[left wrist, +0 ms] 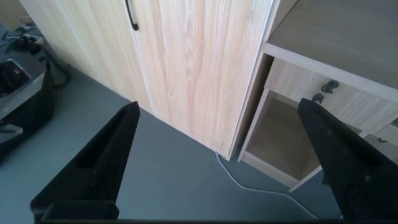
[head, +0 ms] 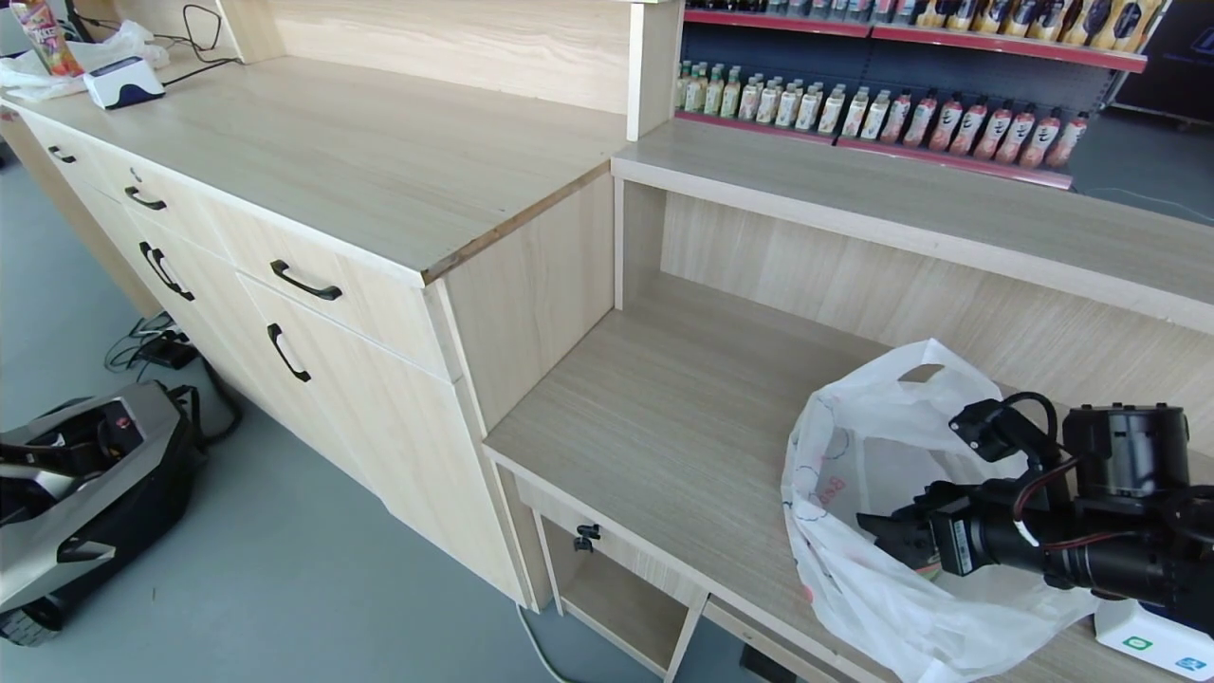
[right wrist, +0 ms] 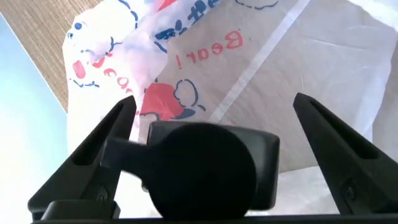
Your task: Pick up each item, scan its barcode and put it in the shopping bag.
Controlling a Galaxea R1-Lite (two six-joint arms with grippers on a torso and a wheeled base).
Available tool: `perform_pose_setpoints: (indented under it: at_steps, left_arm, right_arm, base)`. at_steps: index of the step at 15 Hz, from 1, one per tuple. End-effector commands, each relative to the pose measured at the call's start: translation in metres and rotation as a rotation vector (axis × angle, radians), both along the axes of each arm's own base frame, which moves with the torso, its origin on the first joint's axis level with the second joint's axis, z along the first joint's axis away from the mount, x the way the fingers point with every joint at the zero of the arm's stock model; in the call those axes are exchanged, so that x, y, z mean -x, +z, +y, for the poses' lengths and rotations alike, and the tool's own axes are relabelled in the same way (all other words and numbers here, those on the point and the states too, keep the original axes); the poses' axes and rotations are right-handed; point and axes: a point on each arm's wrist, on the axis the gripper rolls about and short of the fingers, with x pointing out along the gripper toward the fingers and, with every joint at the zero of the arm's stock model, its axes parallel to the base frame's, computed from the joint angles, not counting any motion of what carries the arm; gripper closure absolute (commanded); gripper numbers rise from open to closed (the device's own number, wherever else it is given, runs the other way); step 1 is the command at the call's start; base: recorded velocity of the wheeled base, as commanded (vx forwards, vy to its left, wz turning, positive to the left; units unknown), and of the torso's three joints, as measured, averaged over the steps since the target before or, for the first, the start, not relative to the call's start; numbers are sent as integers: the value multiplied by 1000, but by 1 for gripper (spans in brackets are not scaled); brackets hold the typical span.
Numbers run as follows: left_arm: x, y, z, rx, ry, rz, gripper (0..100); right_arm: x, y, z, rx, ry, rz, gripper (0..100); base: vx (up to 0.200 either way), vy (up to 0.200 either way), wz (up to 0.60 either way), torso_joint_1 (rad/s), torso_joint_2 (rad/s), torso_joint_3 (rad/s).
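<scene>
A thin white plastic shopping bag [head: 844,474] with red and blue print stands open on the pale wood-grain lower desk [head: 664,408], at about 4 o'clock in the head view. Its mouth is turned upward so that things can be lowered in from above. The right gripper [head: 892,539] is held inside that mouth, near the middle of the bag, with its fingers spread wide. Between them, in the right wrist view, a dark round-topped item [right wrist: 202,171] is seen against the bag's inner wall. It sits close against one finger and apart from the other, so it is judged released or about to drop rather than pinched; what product it is cannot be told. This placement fits the bagging step for one item. The left gripper [left wrist: 217,109] is likewise spread, with nothing between the fingers. It is hung low over the grey floor [left wrist: 168,180] beside the light wooden cabinet door [left wrist: 199,62], a parked position out of the right arm's way, by judgement. A white-and-blue wedge-shaped device [head: 123,81] with a cable, taken for the scanner, is set on the long pale counter top [head: 332,142] at 10 o'clock, well apart from the bag. Near it a colourful snack packet [head: 43,38] is noted, possibly one more item for pickup. Rows of drink bottles [head: 854,109] are shelved at 1 o'clock, behind the desk.
</scene>
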Motion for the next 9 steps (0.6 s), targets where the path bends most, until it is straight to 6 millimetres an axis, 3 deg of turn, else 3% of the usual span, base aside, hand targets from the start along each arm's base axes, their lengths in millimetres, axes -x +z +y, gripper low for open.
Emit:
perform_pose_setpoints:
  at_steps: [1,3,5,7,9]
  left_arm:
    - [0,0,0,0,0,0,0]
    - [0,0,0,0,0,0,0]
    - [0,0,0,0,0,0,0]
    - [0,0,0,0,0,0,0]
    - [0,0,0,0,-1,-1,0]
  right_arm:
    - [-1,13,0,-18,24,-86,0]
    - [-4,36,1,-28,33,-227,0]
    - [-7,75,0,-26,18,-420,0]
    - [5,106,-9,-12,-54,-547,0]
    - [32,131,-28,15,-131,-654,0]
  base:
    - [0,0,0,0,0,0]
    - [0,0,0,0,0,0]
    - [0,0,0,0,0,0]
    - [0,0,0,0,0,0]
    - [0,0,0,0,0,0]
